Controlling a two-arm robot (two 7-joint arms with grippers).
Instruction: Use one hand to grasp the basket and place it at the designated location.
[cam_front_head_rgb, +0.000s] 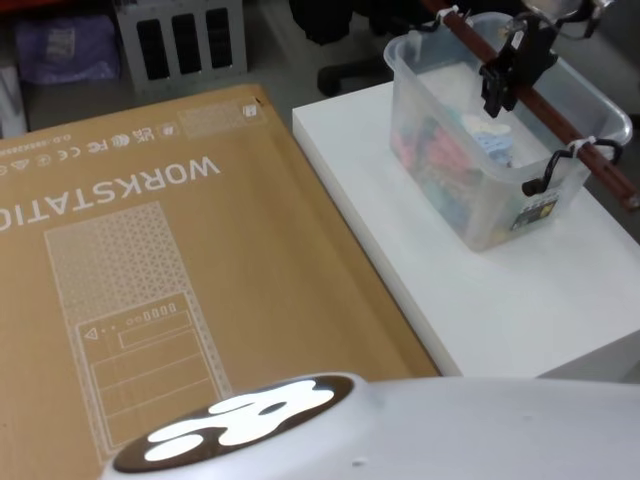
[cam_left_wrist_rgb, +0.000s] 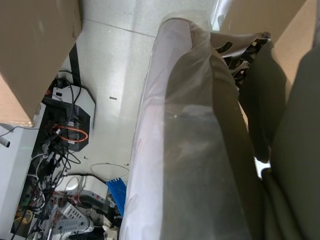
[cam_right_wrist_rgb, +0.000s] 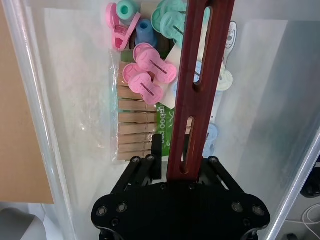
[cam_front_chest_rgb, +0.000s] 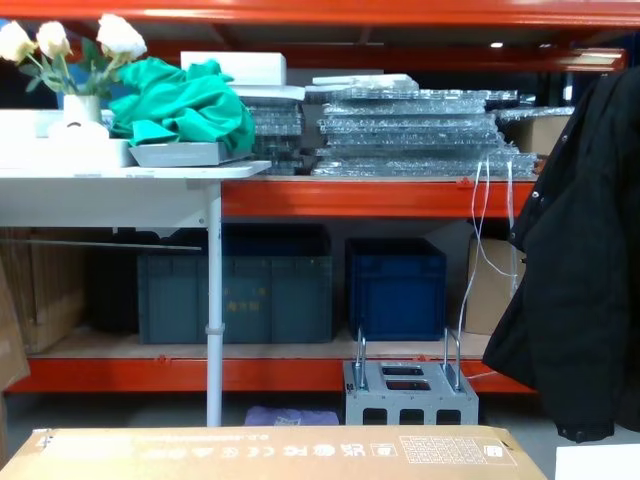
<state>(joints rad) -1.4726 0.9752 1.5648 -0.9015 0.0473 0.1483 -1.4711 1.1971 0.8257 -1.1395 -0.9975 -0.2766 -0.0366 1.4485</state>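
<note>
The basket (cam_front_head_rgb: 450, 190) is a pale translucent plastic tub at the back right of the white table (cam_front_head_rgb: 520, 310). Its base rests on the top. A dark red wooden handle bar (cam_front_head_rgb: 565, 130) runs across its rim on black hooks. My right gripper (cam_front_head_rgb: 505, 85) is above the basket, opening around this bar. In the right wrist view the bar (cam_right_wrist_rgb: 192, 100) passes between the fingers of my right gripper (cam_right_wrist_rgb: 182, 167). Below lie pink and teal clips (cam_right_wrist_rgb: 147, 70) and wooden pegs (cam_right_wrist_rgb: 132, 130) on the basket floor (cam_right_wrist_rgb: 75, 100).
A large cardboard box (cam_front_head_rgb: 150, 280) printed WORKSTATION lies left of the table. A grey metal block (cam_front_chest_rgb: 410, 395) with two loop handles stands on the floor, with dark blue crates (cam_front_chest_rgb: 395, 285) on the shelf behind it. A black coat (cam_front_chest_rgb: 580, 280) hangs at right.
</note>
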